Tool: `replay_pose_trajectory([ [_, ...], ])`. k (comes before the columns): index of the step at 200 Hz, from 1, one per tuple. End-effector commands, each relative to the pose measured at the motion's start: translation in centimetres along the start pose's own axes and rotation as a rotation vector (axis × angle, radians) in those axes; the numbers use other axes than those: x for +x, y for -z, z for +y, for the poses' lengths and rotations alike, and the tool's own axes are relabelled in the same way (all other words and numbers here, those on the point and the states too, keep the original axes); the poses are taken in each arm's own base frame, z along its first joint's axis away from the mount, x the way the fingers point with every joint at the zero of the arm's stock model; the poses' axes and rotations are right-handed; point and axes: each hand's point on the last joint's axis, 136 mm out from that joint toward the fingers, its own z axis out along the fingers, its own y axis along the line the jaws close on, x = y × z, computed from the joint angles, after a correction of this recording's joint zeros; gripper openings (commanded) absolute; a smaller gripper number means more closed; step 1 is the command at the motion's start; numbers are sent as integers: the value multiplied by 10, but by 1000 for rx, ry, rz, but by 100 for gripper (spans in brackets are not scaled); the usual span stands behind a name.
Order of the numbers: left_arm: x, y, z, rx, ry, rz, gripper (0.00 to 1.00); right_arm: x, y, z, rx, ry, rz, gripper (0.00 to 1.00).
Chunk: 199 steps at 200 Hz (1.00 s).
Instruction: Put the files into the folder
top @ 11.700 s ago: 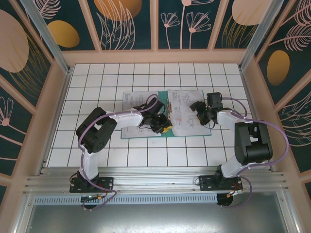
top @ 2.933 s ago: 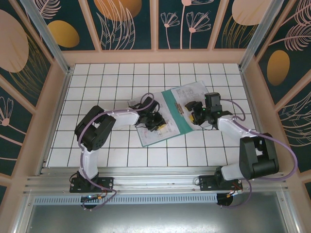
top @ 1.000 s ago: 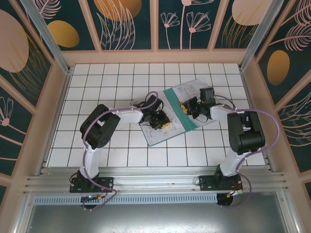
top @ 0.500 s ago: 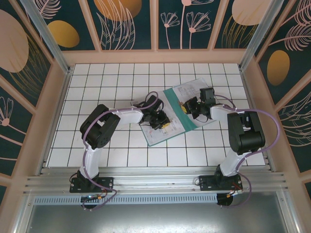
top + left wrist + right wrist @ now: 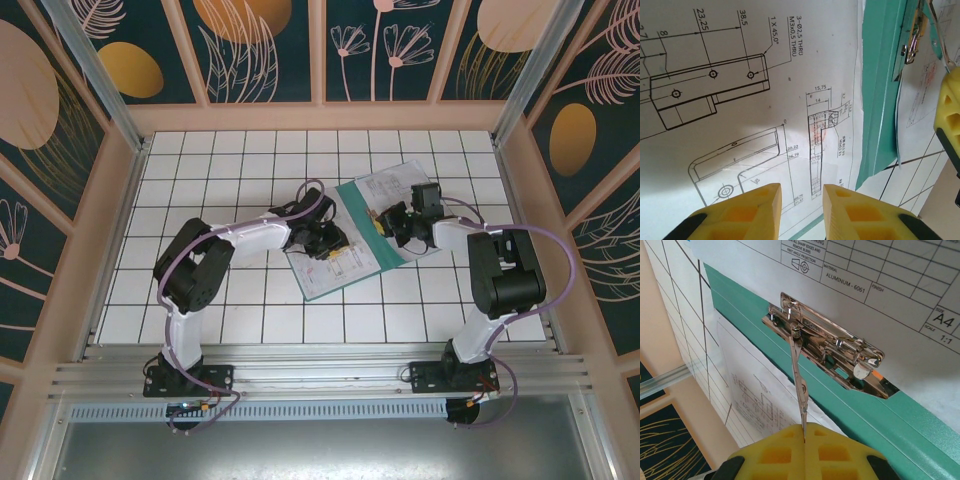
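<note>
While the flat teal-green folder (image 5: 880,90) is laid open on the white tiled counter (image 5: 200,160), the yellow left fingers (image 5: 745,210) are held slightly parted over the nearer white printed drawing sheet (image 5: 740,100), with nothing gripped. Farther back, at the spine, the yellow right fingers (image 5: 775,455) are clamped on the thin wire lever (image 5: 797,370) of the chrome spring clip (image 5: 840,357). Should that lever be let slip, the clip could be snapped down early and the loose sheet left outside or creased. Beyond, a second printed sheet (image 5: 385,185) is seen on the far half.
</note>
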Motion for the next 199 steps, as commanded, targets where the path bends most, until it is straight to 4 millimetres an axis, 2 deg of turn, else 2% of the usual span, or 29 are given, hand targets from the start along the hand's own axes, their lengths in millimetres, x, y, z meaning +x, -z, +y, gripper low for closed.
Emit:
replay_pose_trajectory([
  [1, 13, 2, 16, -33, -3, 45, 27, -1, -1, -20, 45, -16, -2, 0],
  [57, 26, -5, 47, -56, 64, 65, 23, -3, 0, -33, 68, -13, 0, 0],
  [95, 32, -3, 66, -96, 82, 64, 21, -8, -2, -54, 105, -17, 3, 0],
  [132, 31, -1, 71, -113, 80, 57, 21, -11, -4, -72, 146, -12, 0, 0],
  [199, 29, 1, 75, -120, 83, 49, 21, -16, -5, -84, 201, -1, -21, 0],
])
